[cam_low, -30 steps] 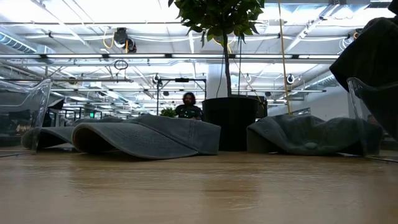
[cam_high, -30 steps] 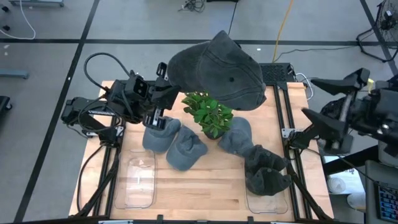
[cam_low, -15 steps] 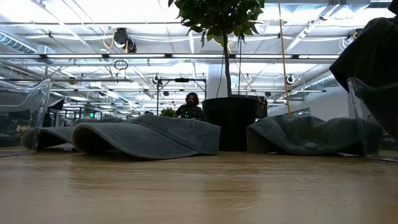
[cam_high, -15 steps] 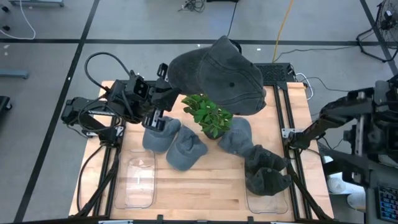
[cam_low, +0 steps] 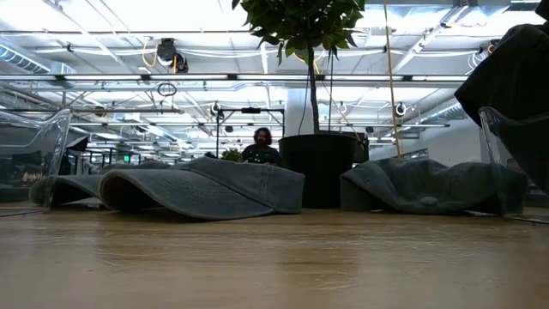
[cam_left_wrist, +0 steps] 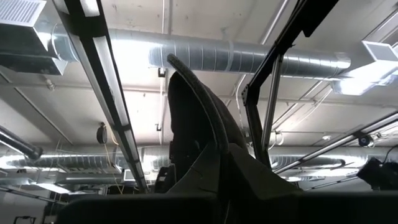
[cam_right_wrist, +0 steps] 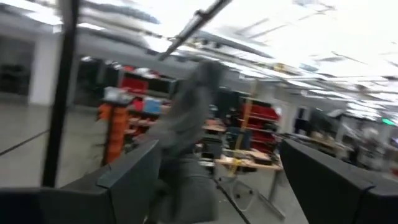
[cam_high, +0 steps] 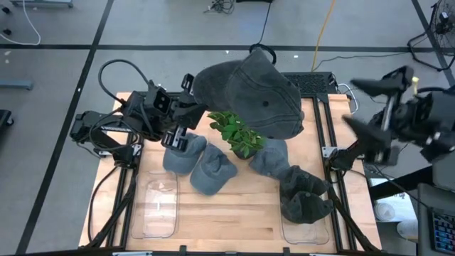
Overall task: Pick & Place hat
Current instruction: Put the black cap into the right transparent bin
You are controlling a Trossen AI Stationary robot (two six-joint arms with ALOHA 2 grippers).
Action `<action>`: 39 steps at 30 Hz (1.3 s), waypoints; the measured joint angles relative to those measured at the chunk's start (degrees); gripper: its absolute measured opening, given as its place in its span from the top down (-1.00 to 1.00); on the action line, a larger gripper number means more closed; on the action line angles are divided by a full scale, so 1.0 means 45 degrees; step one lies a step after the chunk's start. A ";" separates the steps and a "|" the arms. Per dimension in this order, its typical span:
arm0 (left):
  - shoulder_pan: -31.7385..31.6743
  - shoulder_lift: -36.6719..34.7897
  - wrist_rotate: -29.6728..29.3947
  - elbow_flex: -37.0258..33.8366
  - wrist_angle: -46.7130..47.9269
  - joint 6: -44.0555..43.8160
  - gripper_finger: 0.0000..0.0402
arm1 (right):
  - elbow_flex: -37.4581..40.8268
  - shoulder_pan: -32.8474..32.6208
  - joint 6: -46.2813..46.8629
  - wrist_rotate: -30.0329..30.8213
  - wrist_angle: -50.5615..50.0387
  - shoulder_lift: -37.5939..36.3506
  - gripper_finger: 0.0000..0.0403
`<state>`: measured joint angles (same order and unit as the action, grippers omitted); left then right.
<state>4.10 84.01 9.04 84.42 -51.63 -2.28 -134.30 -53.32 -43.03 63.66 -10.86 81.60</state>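
A large grey hat (cam_high: 252, 92) is up in the air above the potted plant (cam_high: 240, 131); the left wrist view shows it as a grey hat (cam_left_wrist: 193, 118) rising against the ceiling. My left gripper (cam_high: 190, 107) is at its left edge, shut on it. My right gripper (cam_right_wrist: 230, 180) is open, raised off the table's right edge (cam_high: 384, 117), touching nothing. Several more grey hats (cam_high: 202, 163) lie flat on the table around the plant, and they show in the low view as grey hats (cam_low: 206, 184). My left gripper pinches the hat's rim at its left edge (cam_high: 201, 91) between the two fingers. The fingers point upward, and the hat edge (cam_left_wrist: 208, 158) rises out from between them. The hat is lifted clear of the table and stands above the gripper, over the plant.
A clear tray (cam_high: 158, 206) sits at the near left. Another clear tray (cam_high: 307, 226) at the near right holds a dark hat (cam_high: 304, 199). The plant pot (cam_low: 322, 167) stands mid-table. A person (cam_low: 262, 148) is far behind the table.
My right arm has swung about beside the table's right edge, dropping back and then rising again, still open. The held hat has shifted slightly toward the near edge, farther over the plant.
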 joint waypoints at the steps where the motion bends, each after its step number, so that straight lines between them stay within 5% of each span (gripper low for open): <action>1: -0.0011 0.0000 0.0000 0.0000 0.0051 0.0007 0.95 | 0.0008 0.0079 0.0441 -0.0292 -0.0568 0.0000 -0.58; 4: -0.0087 0.0000 0.0005 0.0000 0.0096 -0.0043 0.95 | 0.0010 0.0467 0.1813 -0.1350 -0.2375 -0.0048 -0.58; 9: -0.0194 0.0000 0.0010 0.0000 0.0096 -0.0188 0.95 | 0.0010 0.1535 0.4580 -0.6006 -0.5910 -0.0362 -0.58; 13: -0.0194 0.0000 0.0010 0.0000 0.0096 -0.0286 0.95 | 0.0010 0.2765 0.5675 -0.8410 -0.7188 -0.0334 -0.58; 23: -0.0194 0.0000 0.0005 0.0000 0.0096 -0.0341 0.95 | 0.0002 0.5689 0.7558 -0.7479 -0.6132 0.0012 -0.58; 30: -0.0232 -0.0012 -0.0325 0.0000 0.0933 0.0077 0.95 | -0.0001 0.6858 0.8601 -1.0259 -0.5709 0.0478 -0.58; 39: -0.0661 -0.0463 0.0036 -0.0016 0.1877 0.0035 0.95 | 0.0006 0.6839 0.9806 -0.9843 -0.7368 -0.0171 -0.58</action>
<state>1.13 81.92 9.20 84.35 -43.18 -2.12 -134.27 -22.55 1.10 19.36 -44.02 80.83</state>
